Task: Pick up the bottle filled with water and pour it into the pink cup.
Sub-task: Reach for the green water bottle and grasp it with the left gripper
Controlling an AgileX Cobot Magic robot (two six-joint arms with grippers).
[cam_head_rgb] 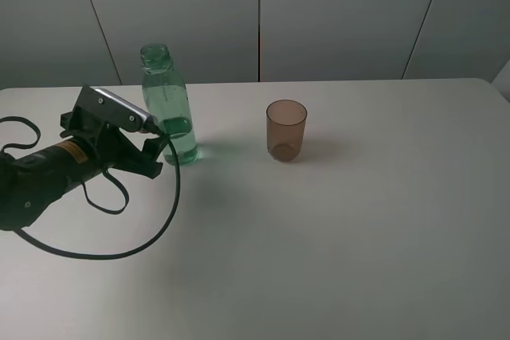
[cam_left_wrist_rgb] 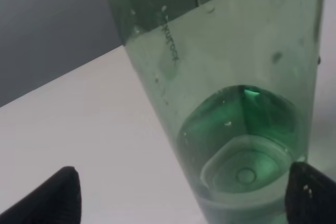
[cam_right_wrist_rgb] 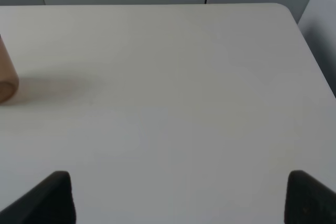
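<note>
The bottle (cam_head_rgb: 168, 107), green, transparent and uncapped, stands upright at the back left of the table with water in its lower part. My left gripper (cam_head_rgb: 160, 144) is open at the bottle's lower half. In the left wrist view the bottle (cam_left_wrist_rgb: 231, 103) fills the space between the two black fingertips (cam_left_wrist_rgb: 52, 198), nearer one of them, and my left gripper (cam_left_wrist_rgb: 181, 203) is not closed on it. The pink cup (cam_head_rgb: 286, 129) stands upright to the right of the bottle, apart from it. My right gripper (cam_right_wrist_rgb: 181, 198) is open and empty over bare table, with the cup's edge (cam_right_wrist_rgb: 6, 77) at that frame's border.
The white table (cam_head_rgb: 358, 236) has rounded corners, and its far edge meets grey wall panels (cam_head_rgb: 343, 13). A black cable (cam_head_rgb: 119, 252) loops from the left arm over the table's front left.
</note>
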